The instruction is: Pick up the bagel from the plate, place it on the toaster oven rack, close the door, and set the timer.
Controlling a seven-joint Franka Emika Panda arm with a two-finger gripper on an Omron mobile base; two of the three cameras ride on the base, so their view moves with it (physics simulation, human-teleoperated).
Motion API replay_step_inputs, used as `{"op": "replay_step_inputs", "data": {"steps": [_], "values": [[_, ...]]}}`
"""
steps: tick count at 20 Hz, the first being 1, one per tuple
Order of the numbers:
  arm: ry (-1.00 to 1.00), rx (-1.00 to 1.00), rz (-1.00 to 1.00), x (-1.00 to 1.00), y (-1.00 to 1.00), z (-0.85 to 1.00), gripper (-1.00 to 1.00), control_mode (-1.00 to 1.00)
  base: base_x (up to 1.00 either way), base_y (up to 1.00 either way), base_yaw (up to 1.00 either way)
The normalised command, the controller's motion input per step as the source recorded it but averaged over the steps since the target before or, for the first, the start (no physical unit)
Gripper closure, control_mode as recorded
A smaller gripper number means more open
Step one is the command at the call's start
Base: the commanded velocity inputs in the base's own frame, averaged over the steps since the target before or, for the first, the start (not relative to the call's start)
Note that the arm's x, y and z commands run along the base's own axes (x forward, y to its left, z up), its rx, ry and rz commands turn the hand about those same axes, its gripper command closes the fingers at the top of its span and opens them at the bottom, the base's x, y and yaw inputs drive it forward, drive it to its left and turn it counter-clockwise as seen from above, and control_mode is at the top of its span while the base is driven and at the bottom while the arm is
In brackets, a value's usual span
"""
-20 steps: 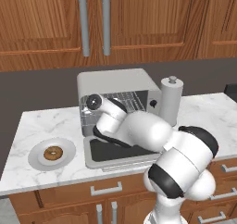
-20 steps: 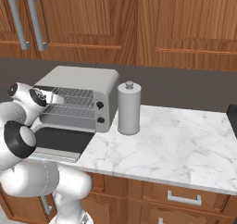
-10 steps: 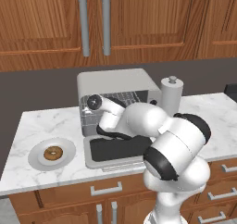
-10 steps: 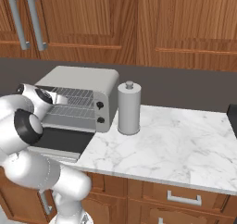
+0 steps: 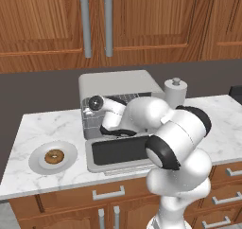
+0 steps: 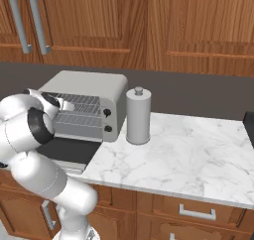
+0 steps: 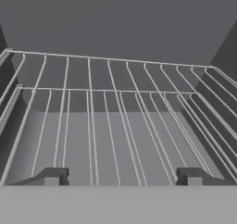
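Note:
The bagel (image 5: 54,156), a small golden-brown ring, lies in the middle of the light grey plate (image 5: 36,161) on the counter's left part. To its right the toaster oven's door (image 5: 118,150) hangs open and flat, dark glass up. My gripper (image 7: 124,177) is at the oven's mouth, well to the right of the plate. It is open, with its fingertips (image 7: 53,176) wide apart over the wire toaster oven rack (image 7: 115,121) and nothing between them. In the right base view the rack (image 6: 82,114) shows inside the cavity, above the door (image 6: 64,150).
A tall grey canister (image 5: 175,93) stands right of the toaster oven (image 5: 118,83); it also appears as the canister (image 6: 138,116) on bare marble (image 6: 188,154). Wooden wall cabinets with long handles (image 5: 85,24) hang above.
The hand has stayed at the oven's mouth. The arm's elbow and forearm have swung round behind it. The bagel and plate have not moved.

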Motion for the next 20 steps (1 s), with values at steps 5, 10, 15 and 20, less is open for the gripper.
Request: {"op": "replay_step_inputs", "data": {"steps": [5, 10, 15, 20], "values": [[0.0, 0.01, 0.0, 0.08, 0.0, -0.26, -1.0, -1.0, 0.0, 0.0, 0.0], [0.12, 0.01, -0.01, -0.03, 0.0, -0.48, -1.0, -1.0, 0.0, 0.0, 0.0], [0.28, 0.02, -0.05, -0.31, 0.0, -0.65, -1.0, -1.0, 0.0, 0.0, 0.0], [0.32, 0.0, -0.08, -0.6, 0.0, -0.79, -1.0, -1.0, 0.0, 0.0, 0.0]]}}
